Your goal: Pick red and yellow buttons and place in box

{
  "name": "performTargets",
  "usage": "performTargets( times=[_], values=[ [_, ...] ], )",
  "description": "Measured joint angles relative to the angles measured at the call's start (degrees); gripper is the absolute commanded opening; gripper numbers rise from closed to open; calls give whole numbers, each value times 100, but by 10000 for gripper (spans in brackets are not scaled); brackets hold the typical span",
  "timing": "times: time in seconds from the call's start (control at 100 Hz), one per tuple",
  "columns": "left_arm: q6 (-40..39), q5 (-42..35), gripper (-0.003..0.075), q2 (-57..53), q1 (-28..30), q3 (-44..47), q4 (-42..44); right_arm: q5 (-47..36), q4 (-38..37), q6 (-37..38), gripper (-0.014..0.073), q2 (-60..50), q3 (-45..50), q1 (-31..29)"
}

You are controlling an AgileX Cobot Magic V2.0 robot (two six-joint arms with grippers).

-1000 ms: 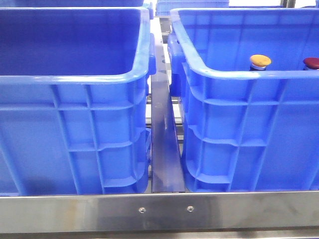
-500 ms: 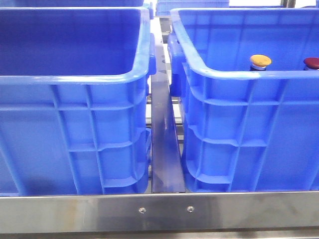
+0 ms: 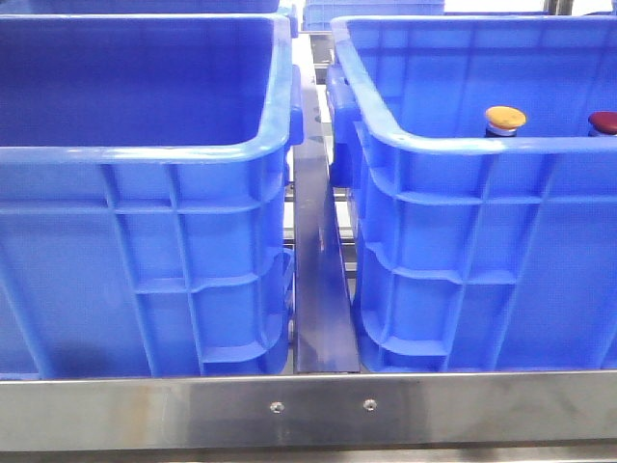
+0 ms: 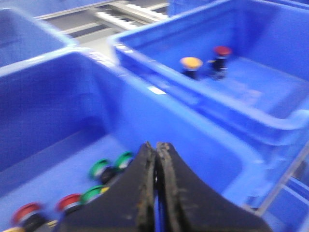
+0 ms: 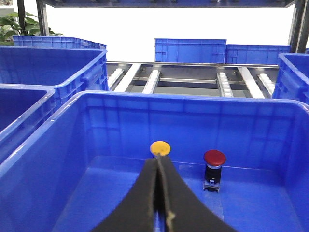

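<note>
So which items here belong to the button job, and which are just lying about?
Job:
- yellow button
- red button
- right crate holding both

Lying about:
- left crate
- green buttons and other red buttons inside it
- more blue crates behind the conveyor rollers

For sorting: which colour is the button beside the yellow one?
Dark red button; right wrist view.

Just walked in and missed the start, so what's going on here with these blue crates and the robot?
Nothing is being held right now. Both the left gripper and right gripper are shut and empty. The yellow button and the red button stand upright, side by side and apart, on the floor of the right-hand blue crate. The left gripper hangs over the left-hand crate, where several more red and green buttons lie on the bottom.
</note>
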Motion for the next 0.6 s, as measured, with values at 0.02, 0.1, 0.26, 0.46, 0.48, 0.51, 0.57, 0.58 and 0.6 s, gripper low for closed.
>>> performTargets(
  times=[0.02,0.1,0.26,0.46,0.48,0.51,0.57,0.58,0.6],
  values=[
    [0,0,-19,-56,102,29,0,0,0,0,-69,0,0,0],
    [-35,73,-19,-304,484,134,65,0,0,0,-69,0,0,0],
    [-652,263,-19,-942,1255,426,617,0,0,0,-69,0,0,0],
    [-823,411,-19,-1823,2221,930,839,10,0,0,-69,0,0,0],
    [-832,440,-19,-1885,2286,991,839,10,0,0,-69,0,0,0],
    [-832,477,-19,-2042,2440,1095,839,10,0,0,-69,0,0,0],
    [-836,553,-19,-2302,2673,1270,839,10,0,0,-69,0,0,0],
    [-836,570,-19,-2368,2729,1316,839,10,0,0,-69,0,0,0],
    [-836,580,-19,-2467,2813,1363,839,10,0,0,-69,0,0,0]
  ],
)
